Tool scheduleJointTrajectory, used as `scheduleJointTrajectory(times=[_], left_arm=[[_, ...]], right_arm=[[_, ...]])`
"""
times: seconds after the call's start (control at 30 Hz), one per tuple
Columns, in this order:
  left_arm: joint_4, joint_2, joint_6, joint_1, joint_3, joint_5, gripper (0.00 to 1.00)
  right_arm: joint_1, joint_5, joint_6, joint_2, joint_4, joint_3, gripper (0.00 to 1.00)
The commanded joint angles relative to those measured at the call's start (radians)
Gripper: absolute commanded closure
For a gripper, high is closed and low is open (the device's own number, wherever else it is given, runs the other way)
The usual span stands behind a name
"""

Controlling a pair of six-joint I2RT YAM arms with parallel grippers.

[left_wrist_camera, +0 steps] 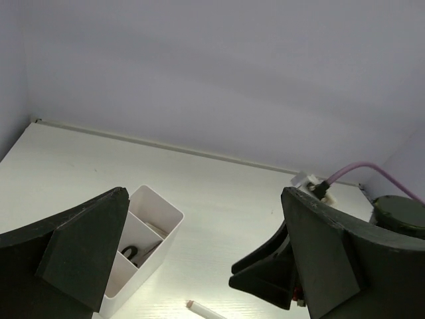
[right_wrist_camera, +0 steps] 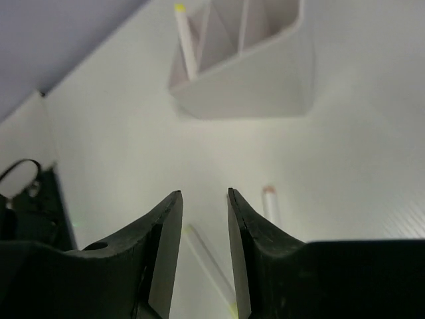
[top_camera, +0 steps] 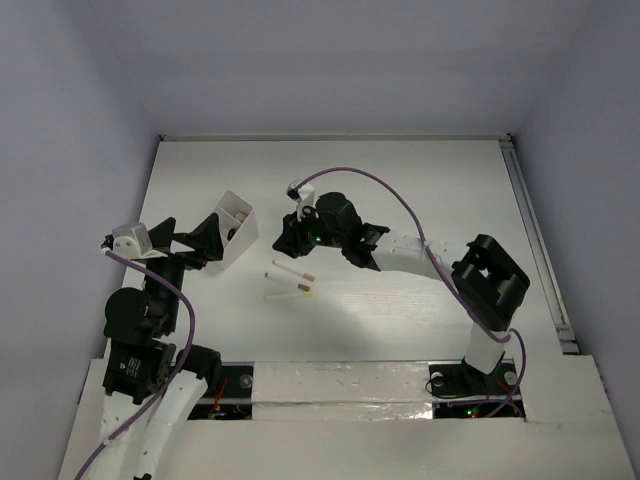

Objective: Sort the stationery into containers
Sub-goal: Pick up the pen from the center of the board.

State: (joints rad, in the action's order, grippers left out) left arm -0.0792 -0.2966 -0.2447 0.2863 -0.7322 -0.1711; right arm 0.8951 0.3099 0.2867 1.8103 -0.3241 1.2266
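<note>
The white three-compartment box (top_camera: 238,222) stands at the left middle of the table. In the left wrist view it (left_wrist_camera: 147,229) holds the black-handled scissors (left_wrist_camera: 131,252) in its middle compartment. In the right wrist view a yellow-tipped stick (right_wrist_camera: 186,41) stands in the box (right_wrist_camera: 252,83). Three white sticks lie on the table: two pink-tipped ones (top_camera: 291,271) (right_wrist_camera: 271,205) and a yellow-tipped one (top_camera: 291,291) (right_wrist_camera: 211,264). My left gripper (top_camera: 197,238) (left_wrist_camera: 204,199) is wide open and empty beside the box. My right gripper (top_camera: 288,238) (right_wrist_camera: 204,196) is open and empty above the sticks. The eraser is not in view.
The right arm (top_camera: 440,262) stretches across the middle of the table from its base at the near right. White walls enclose the table on the far, left and right sides. A rail (top_camera: 535,240) runs along the right edge.
</note>
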Motion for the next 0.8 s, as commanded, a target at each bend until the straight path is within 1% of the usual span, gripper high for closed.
scheduleJointTrajectory(times=[0.0,0.07,0.13,0.17,0.2,0.27,0.37,0.53,0.77], left_arm=[[0.047,-0.018,-0.004,-0.004,0.005,0.022,0.01],[0.045,-0.018,-0.004,-0.004,0.007,0.021,0.01],[0.045,-0.018,-0.002,-0.004,0.008,0.022,0.01],[0.045,-0.018,-0.004,-0.004,0.008,0.024,0.01],[0.044,-0.018,-0.004,-0.004,0.008,0.025,0.01],[0.045,-0.018,-0.004,0.005,0.005,0.03,0.01],[0.044,-0.018,-0.005,0.005,0.007,0.033,0.01],[0.044,-0.015,-0.004,0.005,0.005,0.033,0.01],[0.042,-0.01,-0.005,0.005,0.004,0.035,0.01]], right_arm=[[-0.018,-0.054,-0.046,0.001,0.187,0.005,0.6],[-0.028,-0.057,-0.06,0.029,0.227,0.025,0.58],[-0.028,-0.068,-0.081,0.087,0.315,0.088,0.56],[-0.038,-0.071,-0.09,0.107,0.339,0.114,0.52],[-0.038,-0.072,-0.104,0.127,0.409,0.143,0.51],[-0.038,-0.092,-0.139,0.193,0.463,0.226,0.46],[-0.038,-0.109,-0.184,0.27,0.565,0.326,0.43],[-0.038,-0.121,-0.225,0.328,0.625,0.399,0.41],[0.01,-0.209,-0.258,0.392,0.669,0.458,0.39]])
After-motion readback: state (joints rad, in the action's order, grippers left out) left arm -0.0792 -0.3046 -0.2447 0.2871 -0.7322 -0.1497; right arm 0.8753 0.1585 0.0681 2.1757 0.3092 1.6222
